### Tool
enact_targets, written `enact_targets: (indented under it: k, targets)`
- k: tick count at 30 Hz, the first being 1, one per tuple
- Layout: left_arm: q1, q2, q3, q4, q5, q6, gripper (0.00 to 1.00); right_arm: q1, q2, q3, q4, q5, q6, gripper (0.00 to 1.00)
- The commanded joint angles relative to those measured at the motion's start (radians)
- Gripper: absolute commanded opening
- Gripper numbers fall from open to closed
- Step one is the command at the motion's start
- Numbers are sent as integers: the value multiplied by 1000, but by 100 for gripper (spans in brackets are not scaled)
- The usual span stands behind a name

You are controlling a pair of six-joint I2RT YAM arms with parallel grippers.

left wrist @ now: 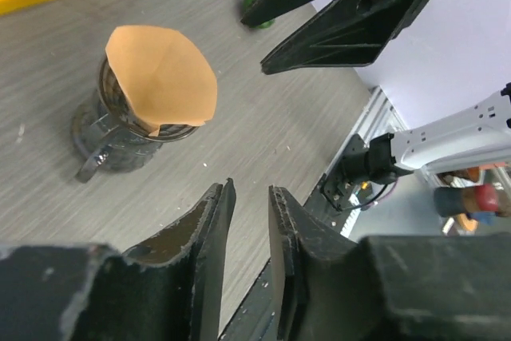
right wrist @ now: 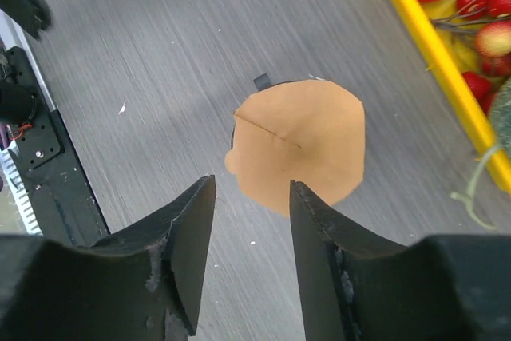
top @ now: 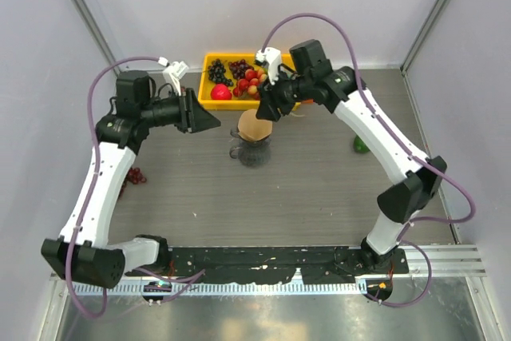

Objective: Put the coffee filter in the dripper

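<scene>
Coffee filter point(right wrist: 307, 145) is flimsy, light paper sitting in the dripper point(left wrist: 100, 129), so my empty, open right pincer point(right wrist: 251, 184) would pinch its rim gently

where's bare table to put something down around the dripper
Widest bare table lies on the near side of the dripper, between both arms down to the base rail. Another patch sits between the dripper and the green object. Crowded: behind the dripper, where the right gripper, coffee filter and yellow tray bunch together.
</scene>
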Motion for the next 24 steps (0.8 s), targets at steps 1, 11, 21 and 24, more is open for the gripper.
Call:
enact_targets:
  k: [1,11,21,24]
  targets:
    - [-18,81,-84,256,118,-185,28,7,55,49,83,-47,53,44]
    - [-113,353,63,201,-39,-199,8,80,150,63,63,206,0,9]
    - [-113,488,62,137,-57,-201,4,103,158,-29,81,280,4,5]
    - [-113,488,41,160,-33,-219,4,106,161,-38,86,281,6,5]
